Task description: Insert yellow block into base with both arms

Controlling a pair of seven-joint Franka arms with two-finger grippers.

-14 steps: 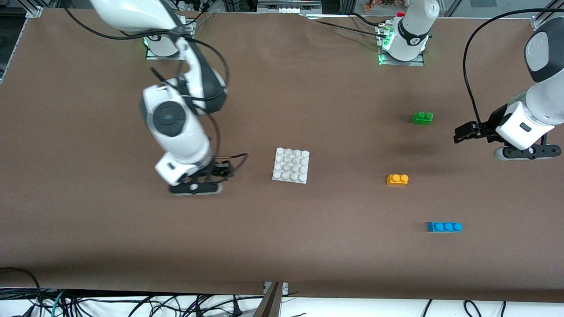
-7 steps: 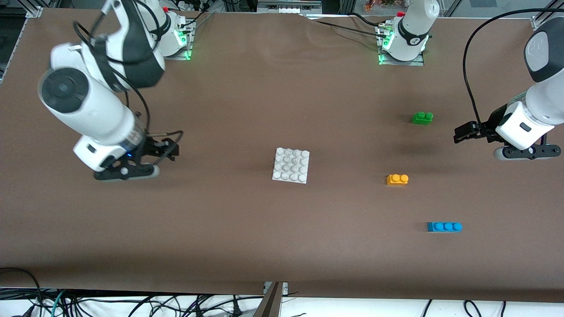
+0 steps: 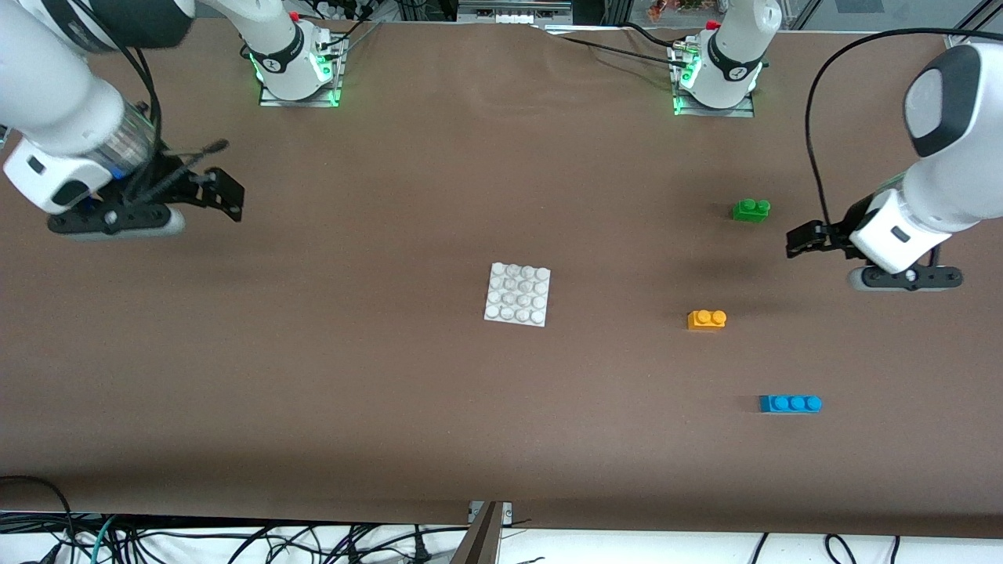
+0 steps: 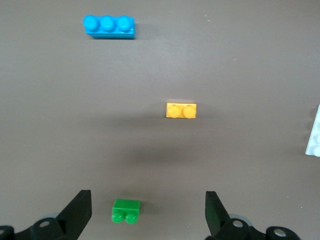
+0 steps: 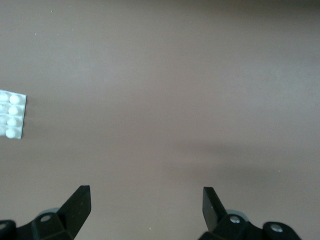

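Right gripper, fingers apart and empty, has been withdrawn from beside the flat white studded plastic base to the table's right-arm end. Left gripper, spread, hangs near the green two-stud brick. Small yellow-orange two-stud plastic block lies mid-table between green brick and blue three-stud brick, unobstructed.

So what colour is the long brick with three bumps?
The long brick is blue; it shows best in the left wrist view.

The tabletop has a matt brown covering. The yellow block and base are smooth plastic.
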